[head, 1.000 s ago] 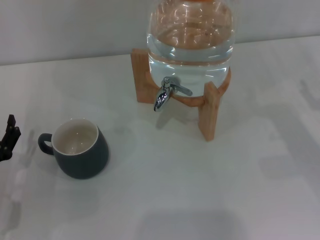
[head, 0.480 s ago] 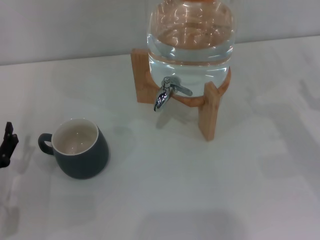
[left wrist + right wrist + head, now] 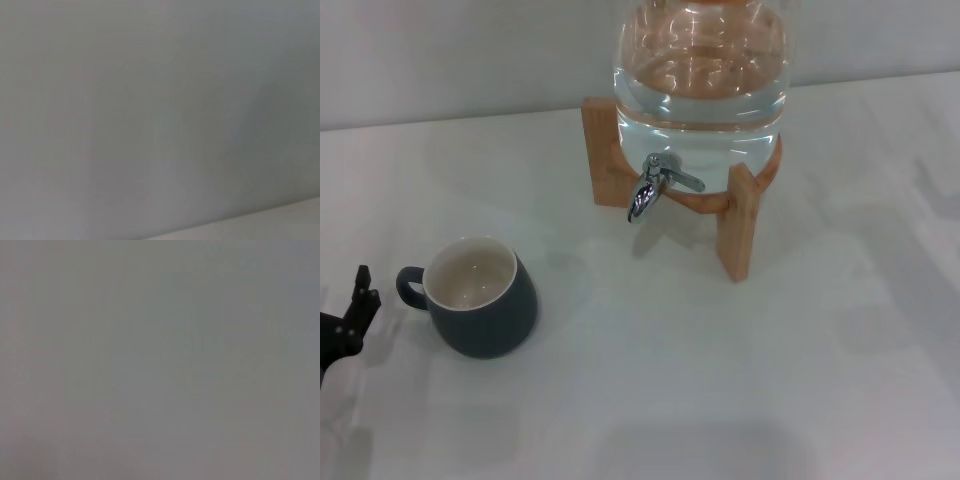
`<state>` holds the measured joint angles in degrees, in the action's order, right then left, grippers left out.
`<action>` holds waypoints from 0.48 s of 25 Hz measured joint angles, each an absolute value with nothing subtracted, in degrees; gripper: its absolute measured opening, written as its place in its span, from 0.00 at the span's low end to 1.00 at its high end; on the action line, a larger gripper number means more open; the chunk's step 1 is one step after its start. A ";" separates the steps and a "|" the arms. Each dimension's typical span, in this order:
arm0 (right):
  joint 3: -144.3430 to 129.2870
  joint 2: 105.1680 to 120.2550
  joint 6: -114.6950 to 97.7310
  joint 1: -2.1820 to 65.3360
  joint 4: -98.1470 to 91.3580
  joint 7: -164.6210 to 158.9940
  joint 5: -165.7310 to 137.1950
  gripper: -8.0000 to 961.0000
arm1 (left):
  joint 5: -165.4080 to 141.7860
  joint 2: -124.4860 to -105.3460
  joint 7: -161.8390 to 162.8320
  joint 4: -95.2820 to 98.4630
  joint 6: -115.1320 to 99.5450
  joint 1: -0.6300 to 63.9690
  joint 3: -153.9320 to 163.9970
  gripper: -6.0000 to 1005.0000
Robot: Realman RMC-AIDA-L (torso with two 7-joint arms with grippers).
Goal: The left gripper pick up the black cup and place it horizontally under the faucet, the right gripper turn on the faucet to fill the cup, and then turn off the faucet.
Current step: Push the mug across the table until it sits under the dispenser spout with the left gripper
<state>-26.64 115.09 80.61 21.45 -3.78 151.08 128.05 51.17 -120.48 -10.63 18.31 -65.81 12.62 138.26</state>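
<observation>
The black cup point(image 3: 480, 298) stands upright on the white table at the left of the head view, cream inside showing, its loop handle pointing left. Just left of that handle, at the picture's edge, the black tip of my left gripper point(image 3: 350, 318) pokes in, a short gap from the cup. The chrome faucet point(image 3: 653, 186) juts from a clear glass jar point(image 3: 701, 70) of water at the top centre, spout down, lever to the right, with no water running. My right gripper is out of view. Both wrist views show a blank grey surface, the left also a paler strip at the bottom right.
The jar rests on a wooden stand point(image 3: 740, 215) whose legs reach down to the table. A pale wall runs along the back. Bare white tabletop point(image 3: 720, 380) spreads between the cup and the stand and across the front.
My left gripper's tip has slid right and slightly down, nearer the cup's handle. The cup, jar and faucet have stayed put.
</observation>
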 joint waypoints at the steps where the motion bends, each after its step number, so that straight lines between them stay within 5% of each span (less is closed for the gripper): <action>1: -26.64 115.09 80.60 21.45 -3.78 151.08 128.06 0.88 | 51.77 -120.47 -10.56 18.31 -65.81 12.59 139.32 0.86; 12: -26.63 115.05 80.54 21.30 -3.78 151.08 128.06 0.88 | 53.64 -120.44 -14.23 20.09 -65.82 12.01 143.12 0.86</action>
<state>-26.63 115.05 80.54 21.30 -3.78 151.08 128.05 53.64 -120.44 -14.23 20.09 -65.82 12.01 143.12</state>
